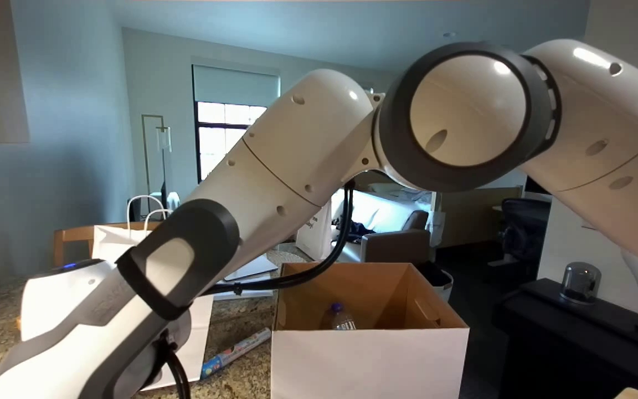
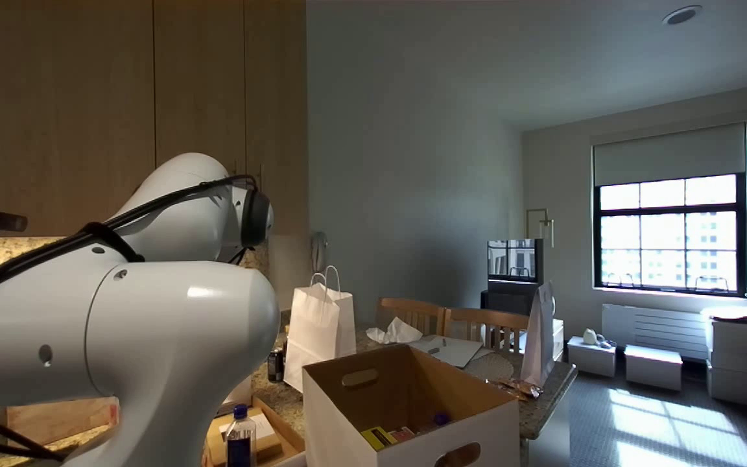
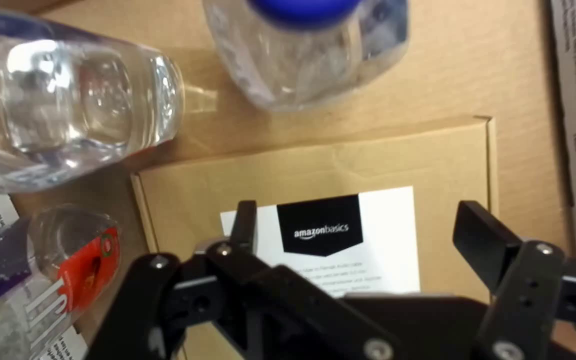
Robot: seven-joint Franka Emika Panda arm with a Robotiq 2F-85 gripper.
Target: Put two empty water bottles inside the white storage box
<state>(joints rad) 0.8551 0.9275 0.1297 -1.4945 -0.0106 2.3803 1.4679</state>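
Observation:
The white storage box (image 1: 369, 363) shows in both exterior views (image 2: 338, 431), its top open. A clear bottle (image 1: 343, 320) with a blue-purple cap is inside it; in an exterior view only its blue cap (image 2: 441, 419) shows. Another clear blue-capped bottle (image 2: 241, 441) stands upright in a low cardboard tray beside the box. In the wrist view a blue-capped bottle (image 3: 308, 60) stands beyond my fingertips, and a clear bottle (image 3: 78, 105) lies at upper left. My gripper (image 3: 357, 212) is open, with nothing between its fingers, above a flat carton. The gripper is not visible in either exterior view.
The flat brown carton (image 3: 313, 160) has a white label. A clear package (image 3: 43, 290) with red and purple print lies at lower left in the wrist view. A white paper bag (image 2: 321, 331) stands behind the box. A yellow item (image 2: 379, 438) is inside the box.

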